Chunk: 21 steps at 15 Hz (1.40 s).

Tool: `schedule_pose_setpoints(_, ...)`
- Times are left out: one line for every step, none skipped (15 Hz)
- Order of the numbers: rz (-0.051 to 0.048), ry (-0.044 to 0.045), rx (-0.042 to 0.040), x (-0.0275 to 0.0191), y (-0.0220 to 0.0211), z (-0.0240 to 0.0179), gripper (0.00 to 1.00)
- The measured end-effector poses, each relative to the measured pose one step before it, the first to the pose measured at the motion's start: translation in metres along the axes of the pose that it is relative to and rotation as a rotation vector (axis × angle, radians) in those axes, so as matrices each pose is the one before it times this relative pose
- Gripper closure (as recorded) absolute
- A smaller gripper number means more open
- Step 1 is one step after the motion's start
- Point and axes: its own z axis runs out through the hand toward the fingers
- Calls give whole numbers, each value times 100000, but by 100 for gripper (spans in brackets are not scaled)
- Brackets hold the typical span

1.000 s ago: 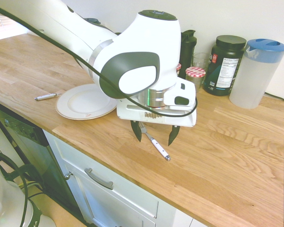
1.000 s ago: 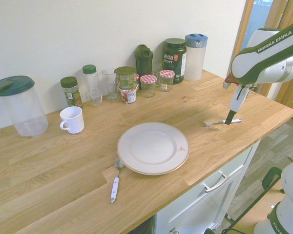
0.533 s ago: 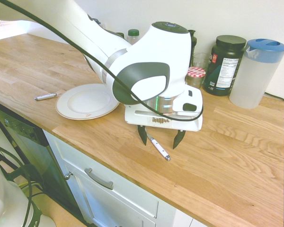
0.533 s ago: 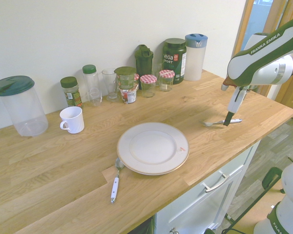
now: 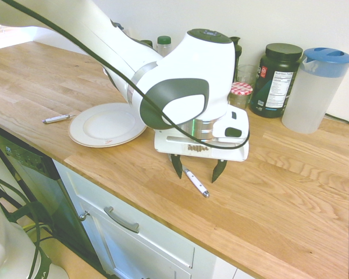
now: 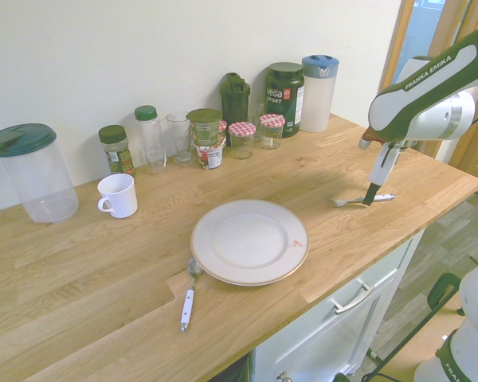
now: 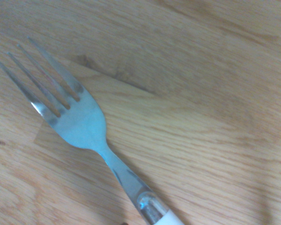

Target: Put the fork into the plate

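The fork [image 5: 196, 182] lies flat on the wooden counter [image 5: 291, 192], its white handle pointing toward the front edge. Its silver tines fill the wrist view, fork [image 7: 79, 124]. My gripper [image 5: 198, 170] stands open, low over the counter, one dark finger on each side of the fork's handle. From the other side, the gripper [image 6: 370, 196] reaches down onto the fork [image 6: 352, 200] near the counter's right end. The off-white plate [image 6: 249, 241] sits apart toward the counter's middle, also seen as the plate [image 5: 106, 124] beyond the arm.
A spoon with a white handle [image 6: 189, 296] lies beside the plate. Along the wall stand jars, bottles, a black tub [image 5: 276, 79], a blue-lidded pitcher [image 5: 315, 88], a white mug [image 6: 117, 195] and a large clear canister [image 6: 30, 172].
The gripper has come down and shifted slightly along the fork, so its open fingers now straddle the handle close to the counter. The fork has not moved.
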Motion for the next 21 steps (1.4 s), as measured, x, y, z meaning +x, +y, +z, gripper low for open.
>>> schedule_pose_setpoints(236, -300, 154, 30, 48, 130, 100)
schedule_pose_setpoints(232, -242, 134, 41, 41, 107, 100)
schedule_pose_setpoints(67, -171, 27, 54, 13, 77, 100)
schedule_pose_setpoints(-2, -45, -58, 82, 8, 22, 100)
schedule_pose_setpoints(2, -63, -75, 82, 14, 29, 100)
schedule_pose_setpoints(8, -125, -51, 38, 11, 51, 100)
schedule_pose_setpoints(59, -50, -45, 51, 29, 27, 100)
schedule_pose_setpoints(107, 78, -59, 118, 57, -34, 100)
schedule_pose_setpoints(34, 76, -107, 191, 36, -60, 100)
schedule_pose_setpoints(13, -13, -130, 174, 27, 8, 100)
schedule_pose_setpoints(-70, -57, -92, 120, -13, 24, 100)
schedule_pose_setpoints(-230, -86, -49, 93, -84, 21, 100)
schedule_pose_setpoints(-263, -78, -35, 61, -104, 36, 100)
schedule_pose_setpoints(-294, 73, -1, 66, -118, -31, 100)
schedule_pose_setpoints(-381, -22, -9, 58, -156, 8, 100)
schedule_pose_setpoints(-430, -47, -46, 94, -173, 5, 100)
schedule_pose_setpoints(-359, -68, -114, 131, -176, -6, 100)
schedule_pose_setpoints(-407, -3, -110, 138, -215, -9, 100)
schedule_pose_setpoints(-260, 14, -108, 65, -133, -4, 100)
schedule_pose_setpoints(-255, 13, -310, 30, -77, -12, 100)
schedule_pose_setpoints(-308, 133, -458, 53, -25, -61, 100)
